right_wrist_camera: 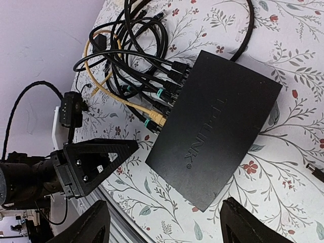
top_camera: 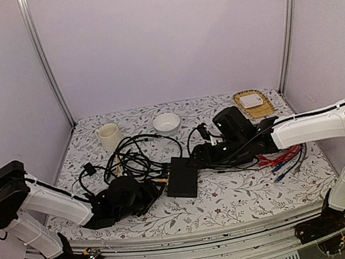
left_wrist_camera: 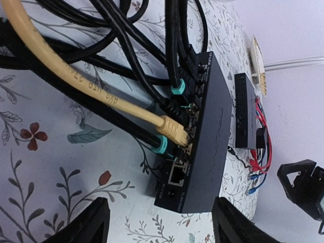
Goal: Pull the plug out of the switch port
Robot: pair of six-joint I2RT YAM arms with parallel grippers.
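Switch (left_wrist_camera: 212, 136) lies flat on the floral cloth (left_wrist_camera: 61, 167), its port edge just ahead of the left gripper (left_wrist_camera: 162, 225), whose fingers stand wide apart and hold nothing. A yellow plug (left_wrist_camera: 174, 130) sits in one port among black cables (left_wrist_camera: 173, 45). Beyond, the right gripper (right_wrist_camera: 164, 225) hovers above the switch's far side, fingers likewise spread and empty.

Switch (right_wrist_camera: 217, 131) matte black plastic; yellow cable (left_wrist_camera: 76, 81) smooth, glossy; tablecloth (left_wrist_camera: 61, 167) printed cloth.
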